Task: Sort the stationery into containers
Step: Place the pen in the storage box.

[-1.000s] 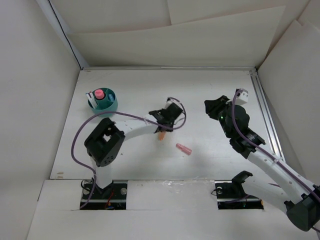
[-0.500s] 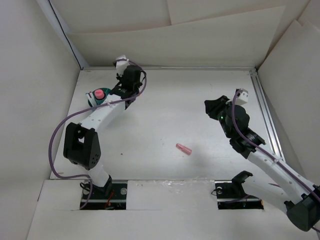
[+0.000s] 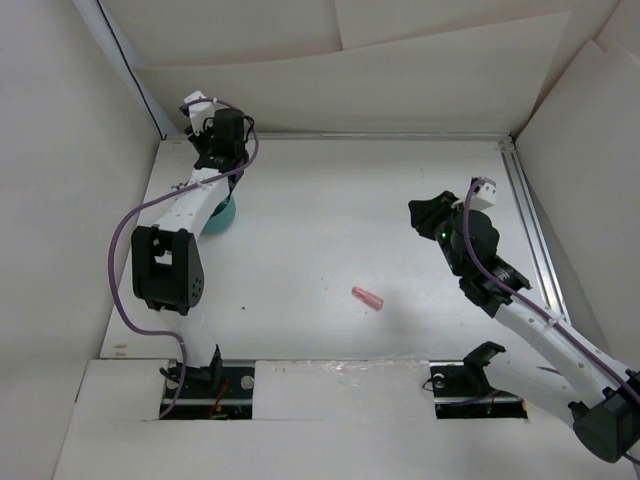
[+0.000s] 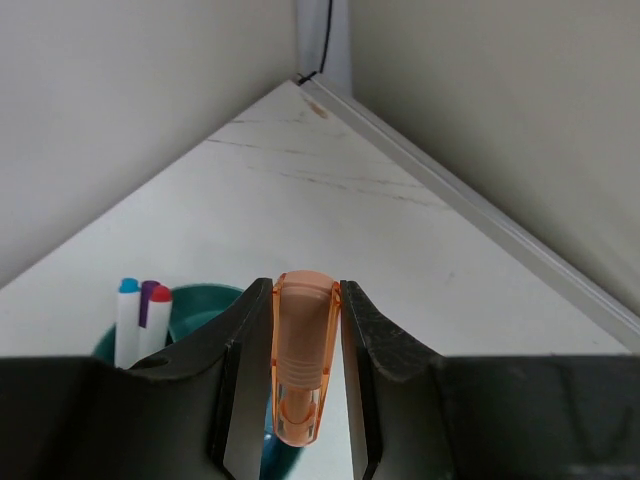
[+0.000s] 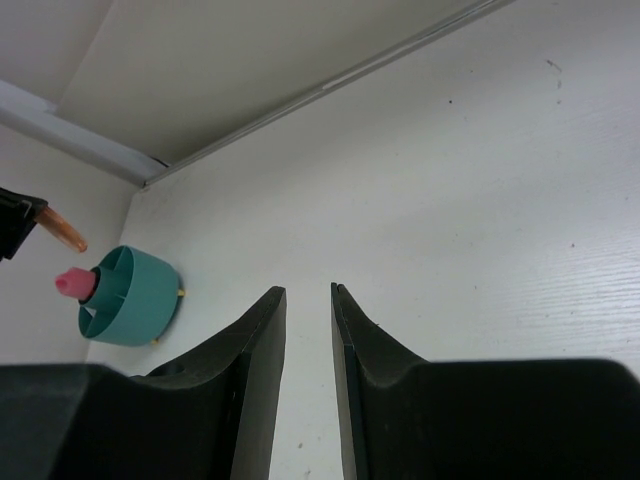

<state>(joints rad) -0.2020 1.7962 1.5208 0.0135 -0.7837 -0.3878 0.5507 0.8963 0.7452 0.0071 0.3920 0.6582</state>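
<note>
Your left pincer (image 4: 305, 292) is clamped on the orange piece (image 4: 303, 372), long axis across the fingers – the teal cup (image 4: 195, 310) lies just below, offset left in the wrist view, so I'd shift there before releasing.

Teal cup (image 5: 140, 300) near far-left corner, three pens (image 4: 128, 325) upright inside; orange piece (image 4: 303, 400) in left gripper (image 4: 303, 290); pink piece (image 3: 367, 297) flat mid-table.
</note>
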